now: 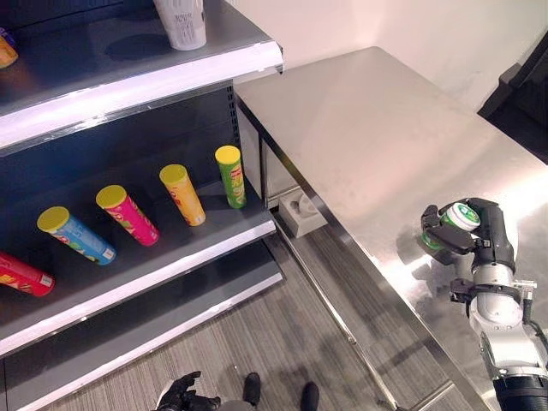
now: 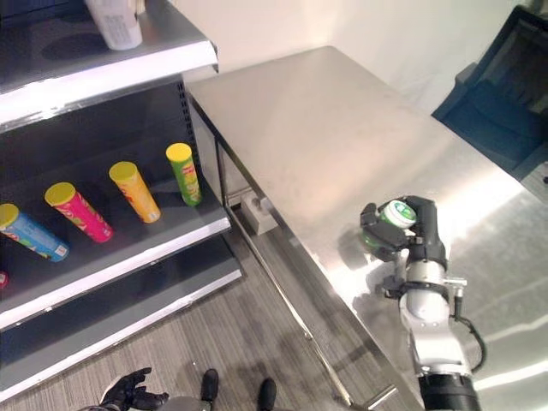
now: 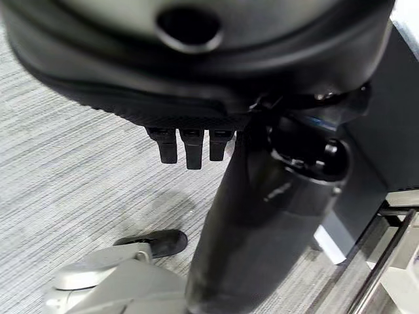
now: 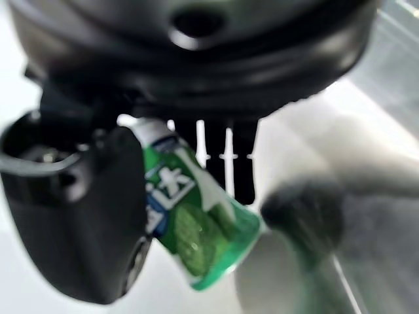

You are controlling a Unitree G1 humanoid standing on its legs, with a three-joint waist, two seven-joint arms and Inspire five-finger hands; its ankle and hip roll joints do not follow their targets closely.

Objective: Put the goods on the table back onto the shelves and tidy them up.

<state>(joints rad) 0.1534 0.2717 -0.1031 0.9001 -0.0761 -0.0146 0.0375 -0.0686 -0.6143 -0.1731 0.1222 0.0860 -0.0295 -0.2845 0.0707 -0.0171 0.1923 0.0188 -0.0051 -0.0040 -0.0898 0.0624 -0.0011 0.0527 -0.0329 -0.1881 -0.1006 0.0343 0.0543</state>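
Observation:
A small green and white bottle (image 1: 460, 217) is held just above the steel table (image 1: 368, 128) near its front right part. My right hand (image 1: 494, 242) is shut on the green bottle (image 4: 196, 229), with the thumb on one side and the fingers curled round the other. My left hand (image 1: 181, 394) hangs low over the floor with relaxed fingers (image 3: 186, 147) and nothing in it. The shelf unit (image 1: 145, 257) stands to the left of the table.
On the middle shelf stand a green tube (image 1: 229, 175), a yellow tube (image 1: 182, 194), a pink tube (image 1: 127, 214), a blue tube (image 1: 75, 235) and a red one (image 1: 21, 274). A white cup (image 1: 182, 21) stands on the upper shelf. A white box (image 1: 300, 212) sits under the table.

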